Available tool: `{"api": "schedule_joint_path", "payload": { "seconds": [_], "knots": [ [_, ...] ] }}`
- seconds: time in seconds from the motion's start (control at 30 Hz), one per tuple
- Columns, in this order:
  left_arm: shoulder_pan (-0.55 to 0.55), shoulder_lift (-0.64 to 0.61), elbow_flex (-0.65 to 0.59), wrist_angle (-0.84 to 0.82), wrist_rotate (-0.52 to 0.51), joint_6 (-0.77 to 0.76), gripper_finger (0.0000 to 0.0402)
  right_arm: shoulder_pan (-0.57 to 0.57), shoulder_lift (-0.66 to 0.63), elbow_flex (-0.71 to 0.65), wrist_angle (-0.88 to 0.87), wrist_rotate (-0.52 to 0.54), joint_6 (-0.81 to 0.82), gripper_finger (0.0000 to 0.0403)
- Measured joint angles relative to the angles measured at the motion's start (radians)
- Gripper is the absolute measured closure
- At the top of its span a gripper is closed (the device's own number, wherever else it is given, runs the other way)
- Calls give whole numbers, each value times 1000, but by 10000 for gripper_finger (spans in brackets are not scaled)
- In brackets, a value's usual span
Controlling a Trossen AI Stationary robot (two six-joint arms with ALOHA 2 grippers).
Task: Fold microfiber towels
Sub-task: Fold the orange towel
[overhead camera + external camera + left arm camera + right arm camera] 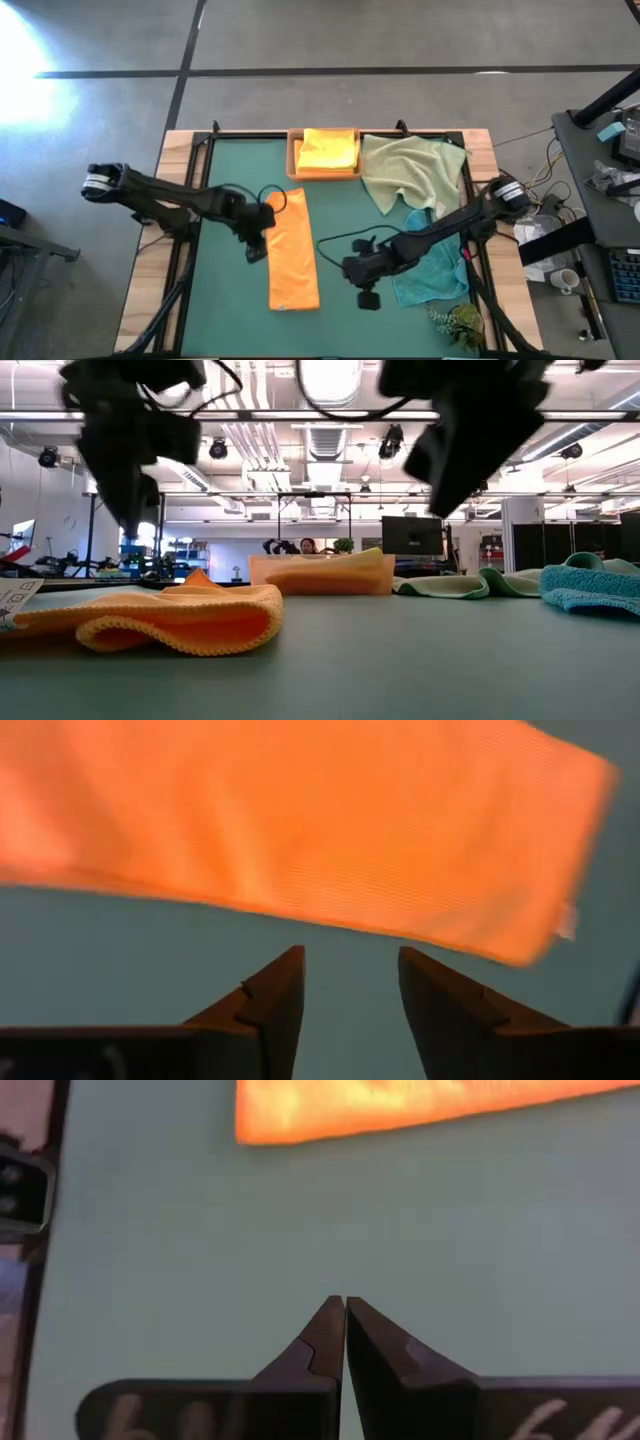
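One orange towel (pixel 293 258) lies on the green mat (pixel 225 300) as a long strip, folded once, with its rounded fold edge showing in the low view. Left gripper (pixel 350 982) hovers just beside the strip's long edge, jaws apart and holding nothing. Right gripper (pixel 345 1330) hangs over bare mat on the strip's other side, jaws pressed shut and empty.

A yellow towel (pixel 328 150) sits in the orange plastic bin; the pale green towel (pixel 408 170) and teal towel (pixel 432 272) lie unfolded on the right.

Judgement: the strip likely needs a second fold, end to end. Pinch both layers at one short end's corners, lift low, lay that end squarely onto the other, and release only when the edges align.
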Motion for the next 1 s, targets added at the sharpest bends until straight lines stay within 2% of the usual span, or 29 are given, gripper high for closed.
{"api": "schedule_joint_path", "payload": {
  "seconds": [0.1, 0.3, 0.4, 0.53, 0.73, 0.83, 1.0],
  "knots": [
    [-110, -1, 14, 41, -14, -42, 254, 14, -85, -83, 8, 0, 11, 394],
    [-340, -1, 26, 154, -178, -224, 254, 24, -238, -271, 117, 0, 88, 394],
    [-438, -1, 27, 206, -264, -307, 254, 24, -274, -331, 183, -1, 93, 394],
    [-534, -2, 28, 263, -336, -420, 254, 24, -277, -349, 232, -4, 1, 386],
    [-590, 63, 52, 287, -364, -548, 254, 24, -219, -302, 254, -40, -156, 340],
    [-593, 150, 104, 289, -364, -546, 254, 24, -170, -265, 254, -63, -258, 307],
    [-594, 299, 206, 262, -364, -493, 254, 26, -69, -188, 254, -55, -529, 266]
  ]
}}
